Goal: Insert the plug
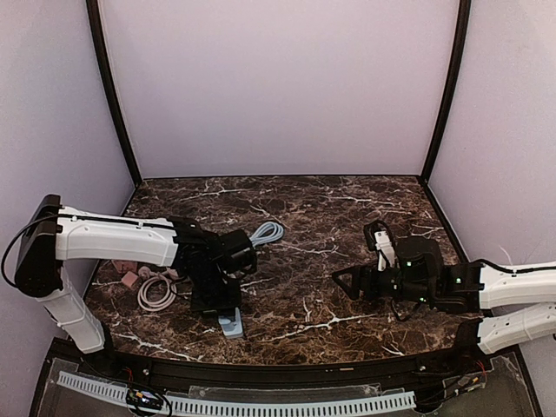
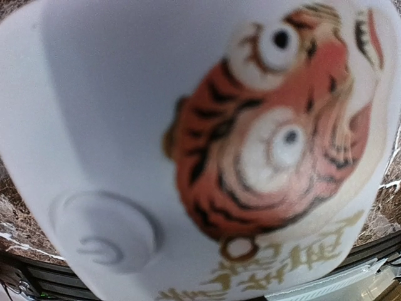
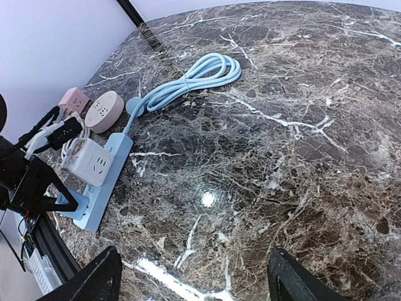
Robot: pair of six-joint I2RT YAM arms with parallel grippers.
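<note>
Seating plug (image 3: pixel 88 161) on strip (image 3: pixel 105 188); my left end effector (image 1: pixel 215 300) grips the plug, right end effector (image 3: pixel 194 266) spread. Next, I'd press straight down.

Dark white-veined marble worktop (image 3: pixel 282 125): pale blue plastic power strip (image 3: pixel 99 199) lying at its left, looped pale blue cable (image 3: pixel 200 72) behind, pink cube adapter (image 3: pixel 73 99) and round pink puck (image 3: pixel 104 111) right beside it.

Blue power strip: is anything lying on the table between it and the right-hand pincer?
No. Only bare marble table lies between the blue power strip and the right pincer. The right wrist view shows it best, and the top view agrees.
</note>
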